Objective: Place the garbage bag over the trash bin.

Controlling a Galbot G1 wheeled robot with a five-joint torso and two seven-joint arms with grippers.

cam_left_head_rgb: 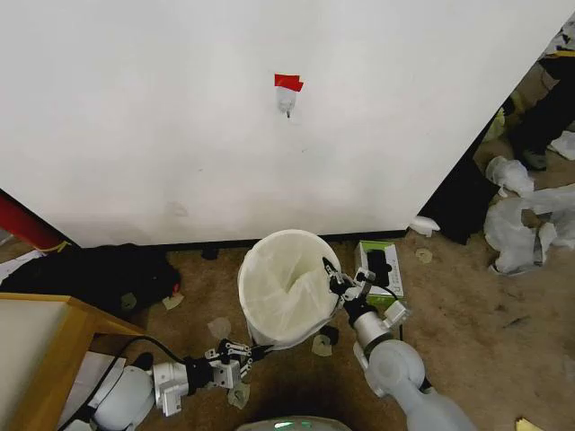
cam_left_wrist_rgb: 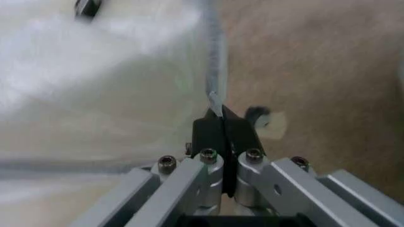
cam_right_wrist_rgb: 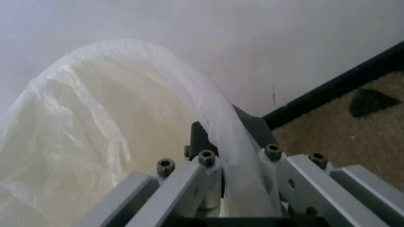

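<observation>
Nearest us, left end effector (cam_left_head_rgb: pixel 252 352) was clamped on the thin translucent white garbage bag's (cam_left_head_rgb: pixel 286 285) lower edge. Right end effector (cam_left_head_rgb: pixel 333 275) pinched the film at the rim. Bag lined the round cream-white plastic trash bin (cam_left_head_rgb: pixel 296 339) on the brown floor (cam_left_head_rgb: pixel 458 296), by the white wall (cam_left_head_rgb: pixel 269 162).

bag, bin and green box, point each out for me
bag (cam_left_head_rgb: pixel 289 280): head view, film sagging inside the bin's mouth
bin (cam_left_head_rgb: pixel 283 334): head view, near outer wall under the film
green box (cam_left_head_rgb: pixel 393 275): head view, its top face, beside the bin
</observation>
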